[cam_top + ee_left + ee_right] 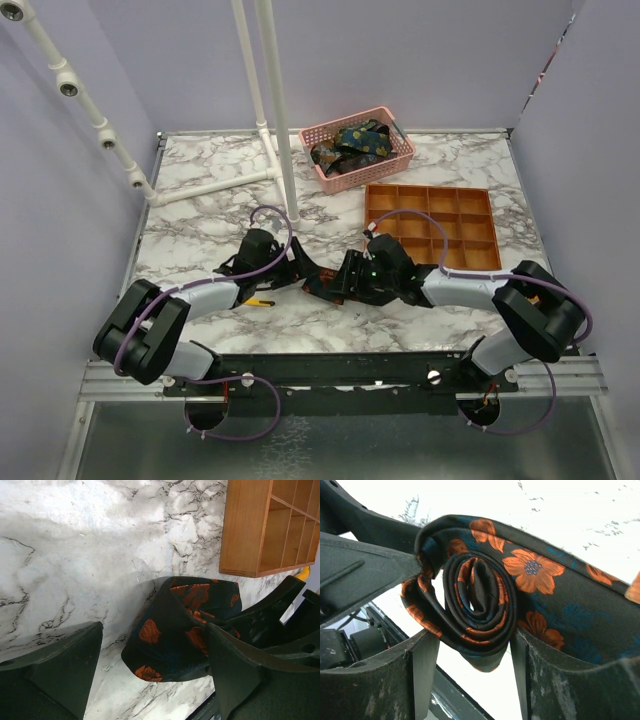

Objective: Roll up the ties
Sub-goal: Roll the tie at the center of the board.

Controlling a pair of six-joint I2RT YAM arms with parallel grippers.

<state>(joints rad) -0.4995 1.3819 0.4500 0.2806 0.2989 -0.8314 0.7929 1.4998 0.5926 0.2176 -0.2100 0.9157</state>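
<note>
looking at the near middle of the marble surface (pixel 200 225): both arms meet there, wrists facing each other, with one tie between them.

floral tie (pixel 535 570): dark fabric, orange flowers, blue leaf print. one end is wound into a tight roll (pixel 475 605), several layers, coil end-on to the right wrist camera. the rest of the strip runs off to the right of that view.

right fingers (pixel 545 680): one on each side of the roll, opening around it, not grasping it. roll is tilted, not flat on the surface.

left fingers (pixel 65 665): released, spread wide. the tie's rolled end is between them; one finger overlaps its edge, the other is well clear of it. a black finger coming in from the left in the right wrist view touches the roll's outer layer.

more ties (pixel 350 145): dark, yellow-green pattern, heaped in a pink basket (pixel 370 172) at the far side of the surface.

orange compartment tray (pixel 430 187): just near-right of the basket, beside the right arm.

white pipe frame (pixel 285 120): stands far left of the basket.

small yellow-orange thing (pixel 258 301) by the left arm, too small to identify.
</note>
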